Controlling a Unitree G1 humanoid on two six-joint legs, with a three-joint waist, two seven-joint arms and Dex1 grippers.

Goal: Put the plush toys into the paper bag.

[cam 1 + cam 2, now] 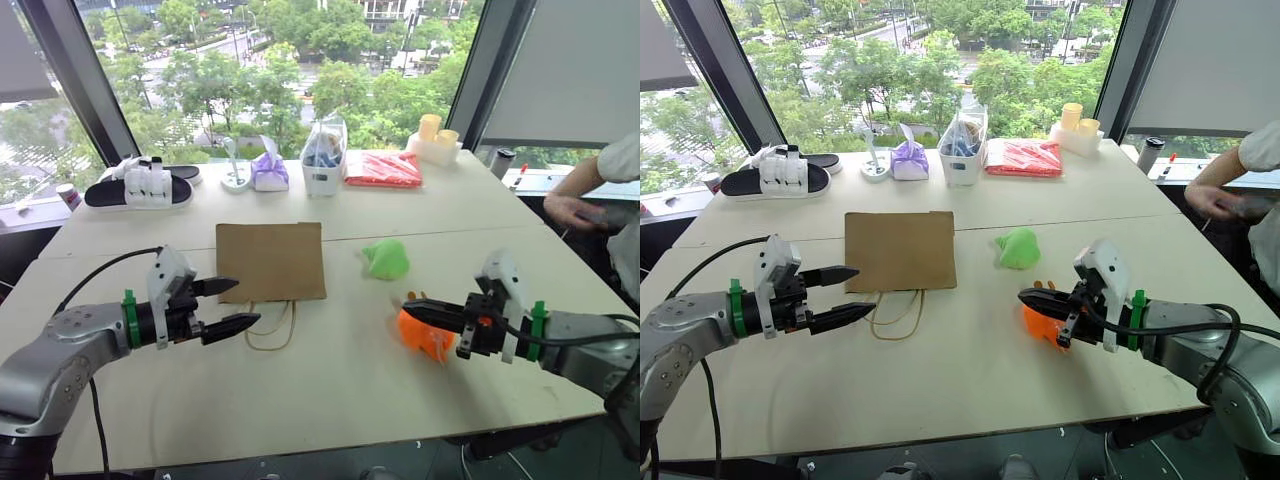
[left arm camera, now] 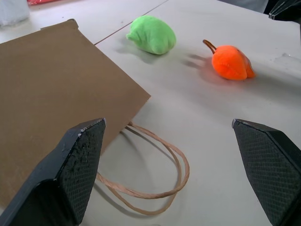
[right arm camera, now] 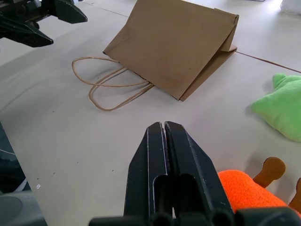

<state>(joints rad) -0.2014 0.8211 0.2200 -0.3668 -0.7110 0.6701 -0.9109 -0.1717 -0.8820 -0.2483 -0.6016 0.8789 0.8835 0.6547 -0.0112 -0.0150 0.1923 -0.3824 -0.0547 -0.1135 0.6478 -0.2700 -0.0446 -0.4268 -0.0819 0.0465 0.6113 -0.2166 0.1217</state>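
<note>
The brown paper bag (image 1: 270, 260) lies flat in the middle of the table, its cord handles (image 1: 268, 328) pointing toward me. To its right sits the light green plush toy (image 1: 387, 260), and nearer me the orange plush toy (image 1: 425, 336). My left gripper (image 1: 245, 302) hovers open just left of the handles, nothing between its fingers. My right gripper (image 1: 408, 308) is shut and empty, its tip right above the orange toy's left side. In the right wrist view the shut fingers (image 3: 164, 141) point toward the bag (image 3: 178, 42), the orange toy (image 3: 240, 188) beside them.
Along the table's far edge stand black-and-white sandals (image 1: 140, 188), a purple-wrapped bundle (image 1: 269, 172), a clear bag with blue contents (image 1: 322, 158), a red packet (image 1: 385, 170) and yellow cups (image 1: 437, 135). A person's hand (image 1: 572, 211) rests at the far right.
</note>
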